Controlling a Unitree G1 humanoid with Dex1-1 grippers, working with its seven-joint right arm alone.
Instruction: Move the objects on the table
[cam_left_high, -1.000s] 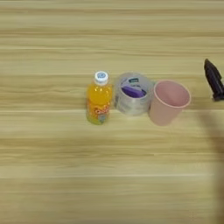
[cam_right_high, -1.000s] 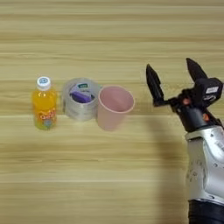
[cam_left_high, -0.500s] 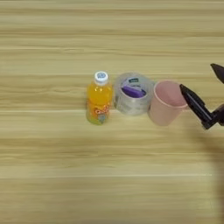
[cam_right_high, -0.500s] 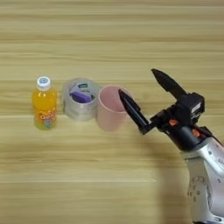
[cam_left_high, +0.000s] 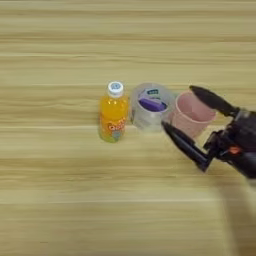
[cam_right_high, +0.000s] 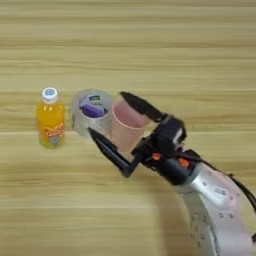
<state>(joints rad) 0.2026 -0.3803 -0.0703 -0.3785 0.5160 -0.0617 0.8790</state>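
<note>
An orange-juice bottle (cam_left_high: 113, 118) with a white cap stands upright on the wooden table (cam_left_high: 60, 200). Right of it lies a clear tape roll (cam_left_high: 151, 105) with a purple-white label. A pink cup (cam_left_high: 191, 114) stands upright against the roll's right side. My right gripper (cam_right_high: 113, 117) is open, one black finger (cam_right_high: 141, 106) reaching over the cup's rim from behind and the other finger (cam_right_high: 109, 149) in front of the cup, high above the table. The cup stands below the two fingers. Neither finger touches it.
The silver forearm (cam_right_high: 215, 200) comes in from the bottom right corner. The three things stand in a row across the middle of the table.
The gripper has moved left from the right side and now hovers above the pink cup with its fingers spread. Bottle, tape roll and cup have stayed where they were.
</note>
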